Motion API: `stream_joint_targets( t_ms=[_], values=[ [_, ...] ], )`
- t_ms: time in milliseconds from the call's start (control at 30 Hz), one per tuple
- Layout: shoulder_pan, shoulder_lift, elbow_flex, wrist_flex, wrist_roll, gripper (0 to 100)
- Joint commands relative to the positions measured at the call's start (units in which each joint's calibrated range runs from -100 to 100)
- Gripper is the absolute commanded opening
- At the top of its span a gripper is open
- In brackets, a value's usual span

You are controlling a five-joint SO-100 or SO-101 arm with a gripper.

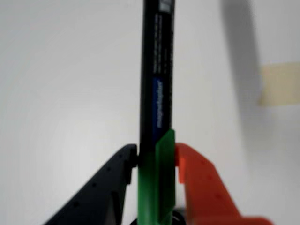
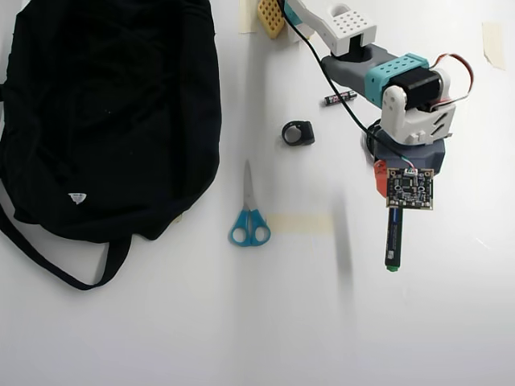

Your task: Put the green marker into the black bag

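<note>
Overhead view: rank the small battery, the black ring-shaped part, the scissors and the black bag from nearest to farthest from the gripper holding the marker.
1. Small battery, just above the gripper, beside the arm.
2. Black ring-shaped part, up and to the left, only slightly farther, so nearly a tie.
3. Scissors, left of the gripper, mid-table.
4. Black bag, far left.

Plain white tabletop point(image 2: 241, 322), evenly lit, beige tape strip point(image 2: 299, 223), soft shadows
</note>
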Motion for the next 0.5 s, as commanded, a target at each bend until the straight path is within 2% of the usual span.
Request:
stream_joint_targets(
  t_ms=[0,233,467],
  values=[
    [1.42,-3.06,-3.07,0.43,0.07,2],
    [2.77,-3.06,-6.57,0.43,0.64,2],
    [4.19,-4.88,-5.67,0.60,3.79,2]
  ],
)
